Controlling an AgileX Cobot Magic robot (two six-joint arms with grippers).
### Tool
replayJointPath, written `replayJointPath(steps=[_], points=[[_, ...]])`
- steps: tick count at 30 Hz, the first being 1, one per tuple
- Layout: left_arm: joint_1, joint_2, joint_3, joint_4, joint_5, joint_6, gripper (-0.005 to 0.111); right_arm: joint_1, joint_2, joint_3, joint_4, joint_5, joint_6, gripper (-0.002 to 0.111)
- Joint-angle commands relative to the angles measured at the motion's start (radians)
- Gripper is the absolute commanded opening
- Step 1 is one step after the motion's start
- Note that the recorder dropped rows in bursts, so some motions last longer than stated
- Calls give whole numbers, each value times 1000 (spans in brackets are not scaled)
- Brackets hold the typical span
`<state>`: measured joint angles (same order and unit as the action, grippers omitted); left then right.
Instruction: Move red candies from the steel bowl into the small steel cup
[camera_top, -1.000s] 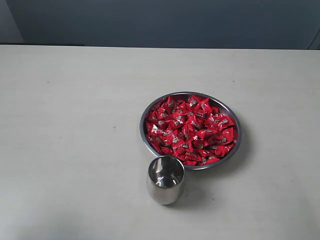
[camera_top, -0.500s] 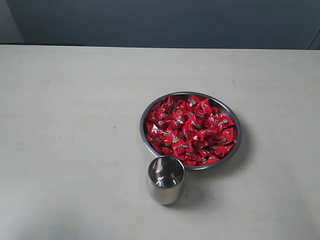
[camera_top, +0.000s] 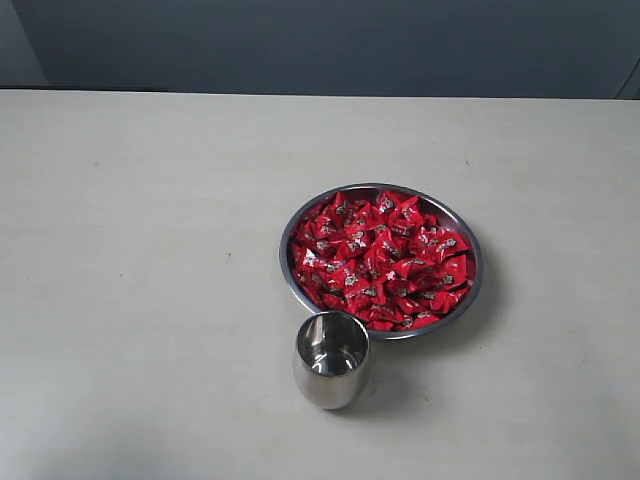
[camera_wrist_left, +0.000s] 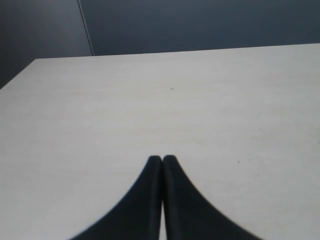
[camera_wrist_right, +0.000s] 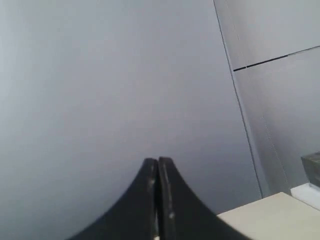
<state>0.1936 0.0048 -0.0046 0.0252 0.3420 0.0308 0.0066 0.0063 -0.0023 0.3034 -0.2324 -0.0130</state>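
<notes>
Still unchanged, red candies (camera_top: 380, 262) in steel bowl (camera_top: 451, 215), small steel cup (camera_top: 331, 360) beside

No readable text anywhere — the red candies (camera_top: 380, 260) carry tiny silver-white marks, too small to read.

The red candies (camera_top: 380, 260) heap the steel bowl (camera_top: 470, 295) — the small steel cup (camera_top: 331, 359) stands upright beside it.

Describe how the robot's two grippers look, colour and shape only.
Left gripper: two plain black fingers, broad at the base, curving in to narrow rounded tips. Right gripper: the same black, curved form. No cables, markings or arm links show in any view.
</notes>
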Motion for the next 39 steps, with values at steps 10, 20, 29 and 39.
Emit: replayJointPath(steps=[10, 20, 29, 39], points=[[-7, -5, 5, 2, -8, -1, 0, -5, -6, -17, 200, 26, 66, -1], [-7, -5, 5, 2, -8, -1, 0, -1, 338, -405, -13, 270, 66, -1], [-7, -5, 5, 2, -8, -1, 0, 170, 735, -717, -188, 295, 31, -1], [-7, -5, 5, 2, -8, -1, 0, 360, 1108, -884, -191, 473, -44, -1]])
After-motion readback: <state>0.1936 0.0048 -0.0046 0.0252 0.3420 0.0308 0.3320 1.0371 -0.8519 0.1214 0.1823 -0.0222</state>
